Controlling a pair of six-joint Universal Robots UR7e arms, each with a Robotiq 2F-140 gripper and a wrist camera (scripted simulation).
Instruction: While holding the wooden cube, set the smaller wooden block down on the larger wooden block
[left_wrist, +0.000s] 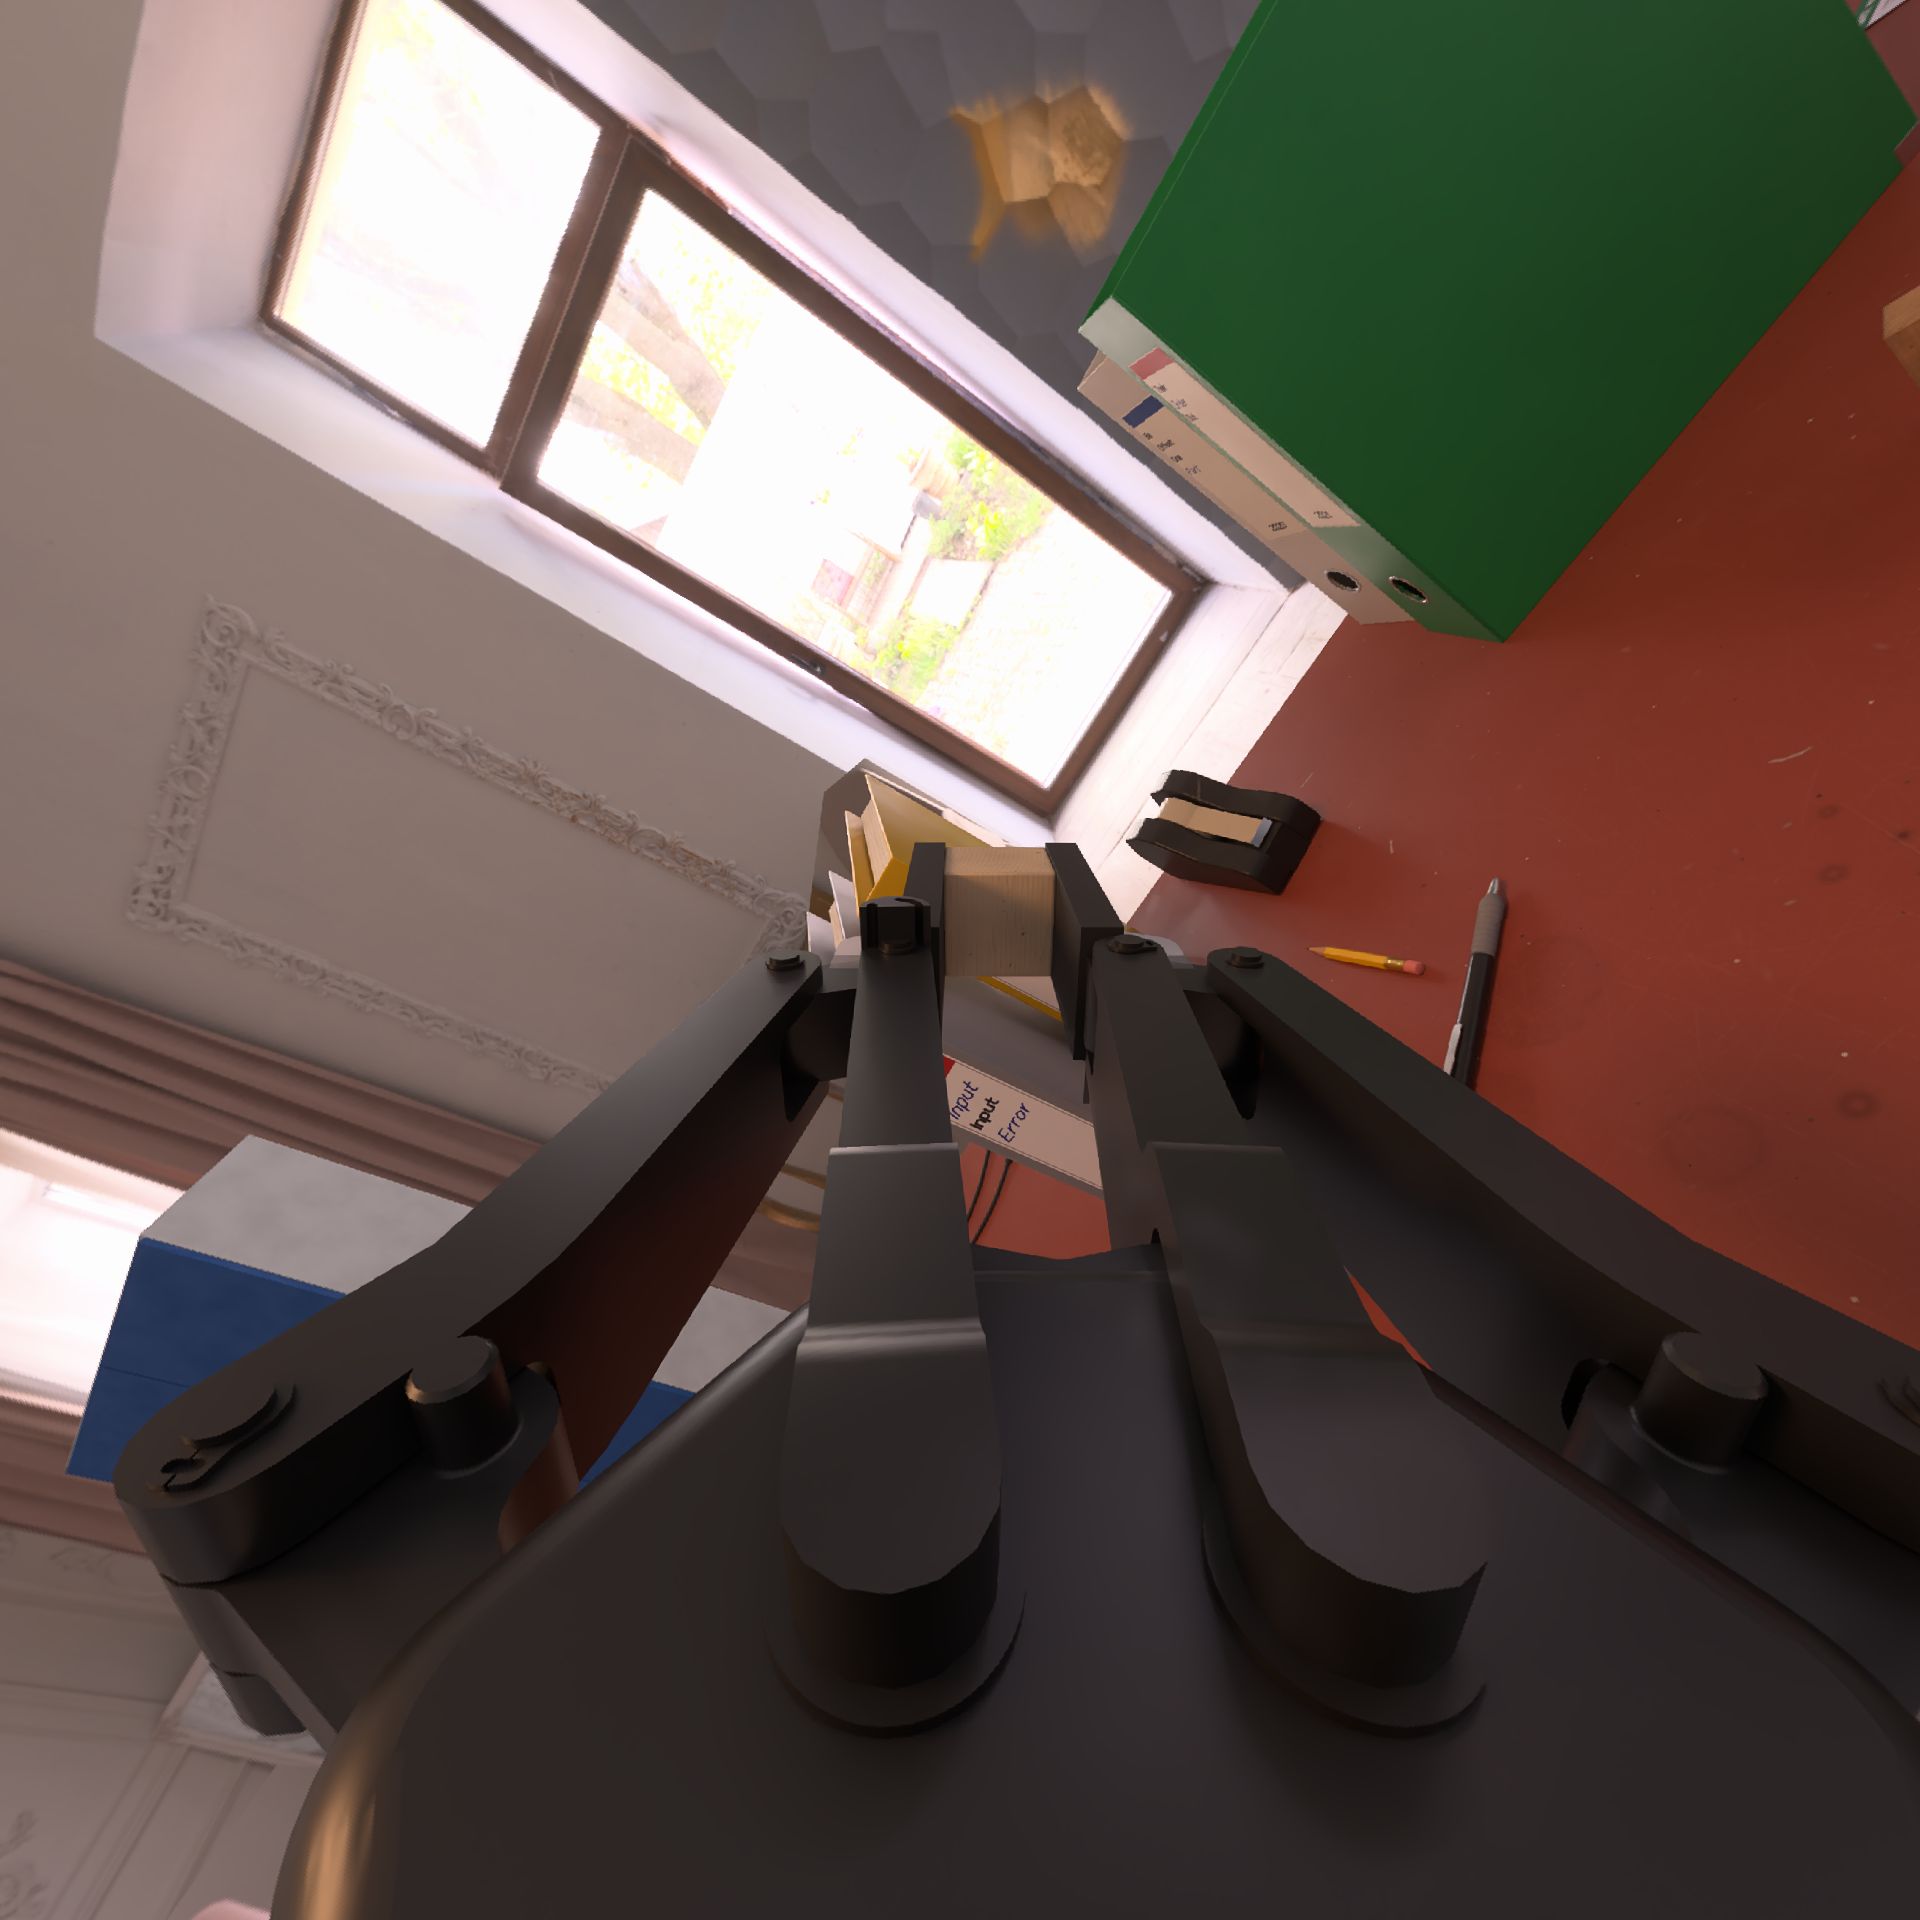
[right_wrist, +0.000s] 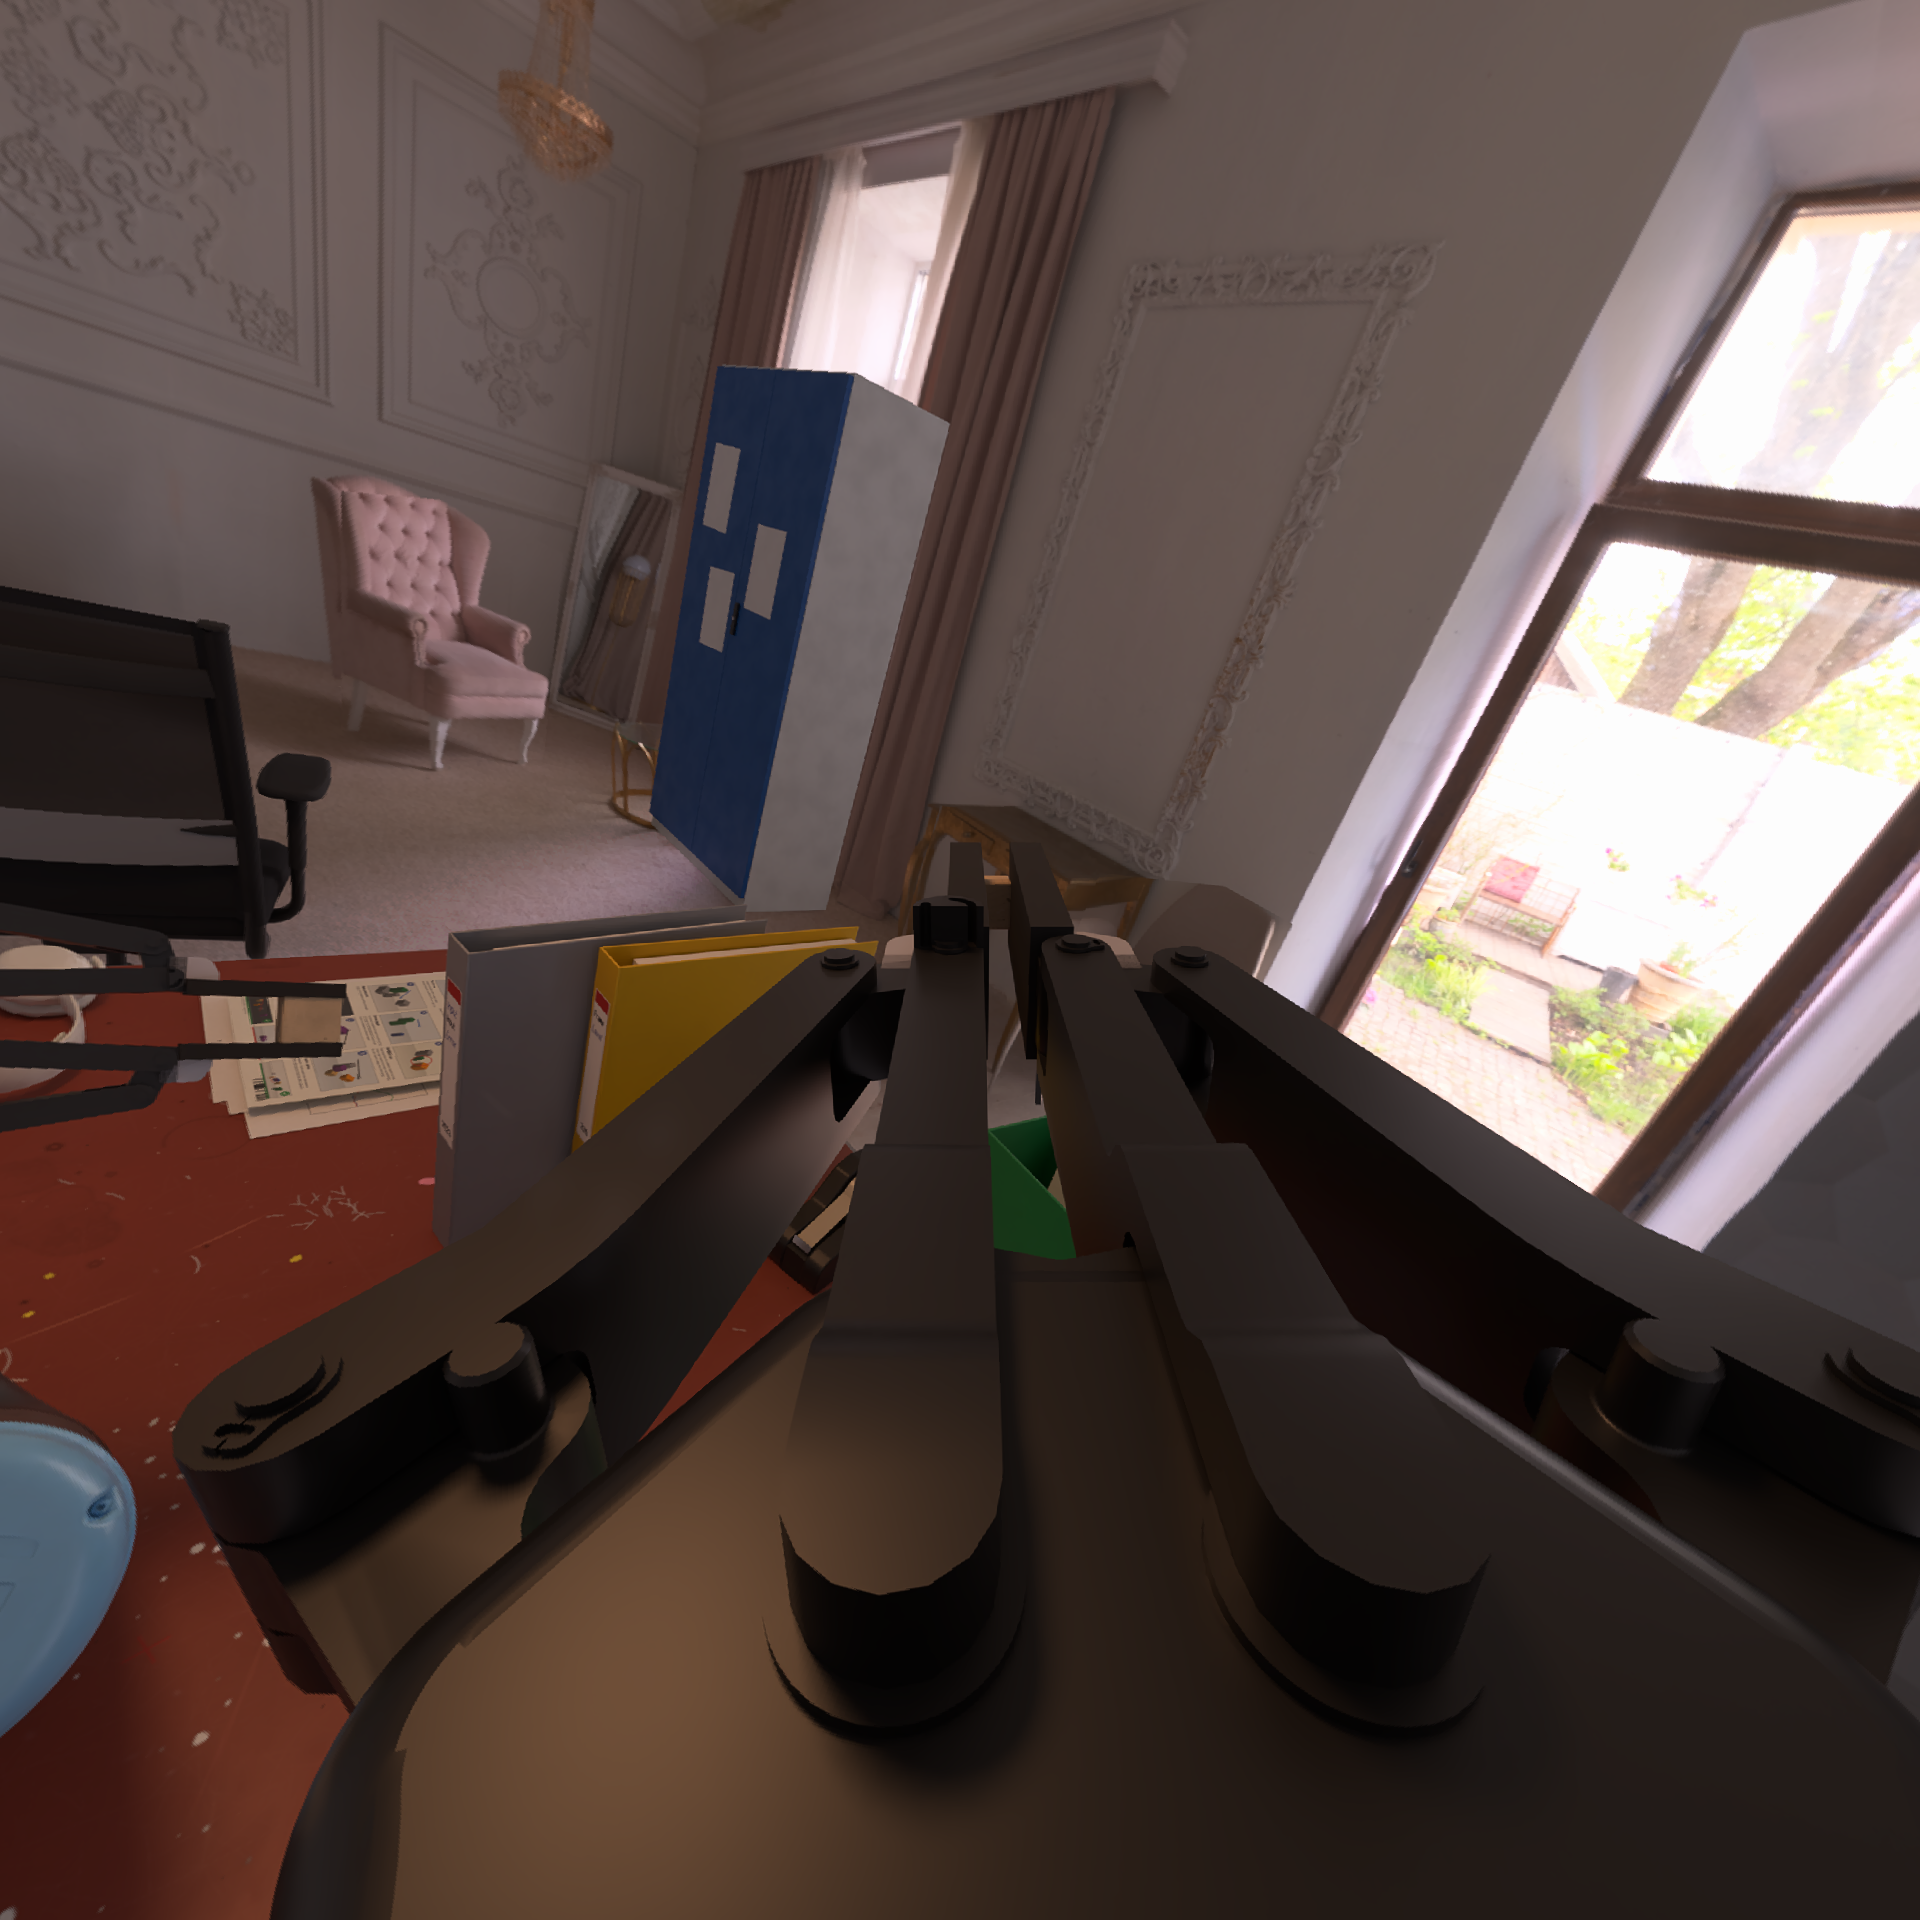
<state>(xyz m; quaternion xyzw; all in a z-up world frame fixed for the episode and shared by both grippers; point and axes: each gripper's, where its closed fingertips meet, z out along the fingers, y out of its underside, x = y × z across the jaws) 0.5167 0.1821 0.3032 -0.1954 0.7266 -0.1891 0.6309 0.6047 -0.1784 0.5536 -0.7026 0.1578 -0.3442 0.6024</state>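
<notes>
My left gripper (left_wrist: 997, 883) is shut on a pale wooden cube (left_wrist: 995, 912), held above the red table (left_wrist: 1610, 935). It also shows far left in the right wrist view (right_wrist: 312, 1023), with the cube (right_wrist: 303, 1021) between its fingers. A sliver of pale wood (left_wrist: 1903, 330) shows at the right edge of the left wrist view, on the table; I cannot tell which block it is. My right gripper (right_wrist: 997, 883) has its fingers almost together, and I see nothing between them. No other block shows in either view.
A green binder (left_wrist: 1507, 291) stands on the table. A black tape dispenser (left_wrist: 1231, 831), a pencil (left_wrist: 1366, 958) and a pen (left_wrist: 1475, 987) lie nearby. Grey (right_wrist: 509, 1039) and yellow (right_wrist: 707, 1018) binders stand upright by papers (right_wrist: 353, 1049). A blue round object (right_wrist: 47, 1558) sits at left.
</notes>
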